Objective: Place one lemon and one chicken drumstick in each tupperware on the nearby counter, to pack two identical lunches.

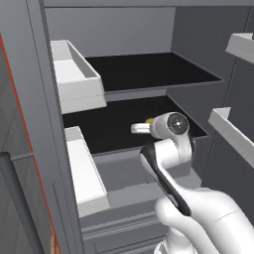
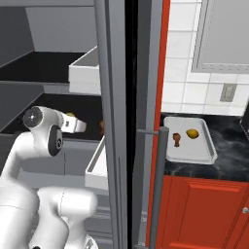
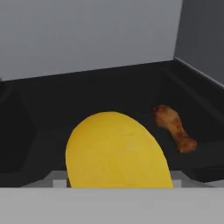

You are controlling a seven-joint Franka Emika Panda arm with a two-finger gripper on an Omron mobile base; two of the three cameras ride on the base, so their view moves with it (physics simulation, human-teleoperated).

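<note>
Yellow is filling the low middle of the hand view: a lemon (image 3: 116,151) is sitting right up against the camera, on the lower black shelf (image 1: 116,130) of the open grey cabinet. The white arm (image 1: 166,149) is reaching in over that shelf's front edge, and its tip is pressing up against this lemon. From both base views only a sliver of the yellow is peeking past the hand. Whether the fingers are standing open around the lemon or gripping it, I cannot tell; the fruit is covering them.

Just beyond this lemon and to its right, a browned chicken drumstick (image 3: 174,127) is lying flat on the same shelf, thick end away from the camera, apart from the lemon and not touching it. Behind the lemon the shelf is running back to a plain grey wall. Above the lemon and to its left, a white bin (image 1: 74,74) is jutting out from the upper shelf.

Well off to the lemon's right, outside the cabinet, the black marbled surface (image 2: 228,146) is carrying a whitish-grey tupperware (image 2: 168,146). Inside it, a second drumstick (image 2: 177,139) and a second lemon (image 2: 192,133) are lying side by side, close but apart. Red cabinet doors (image 2: 204,209) are showing below that surface.
</note>
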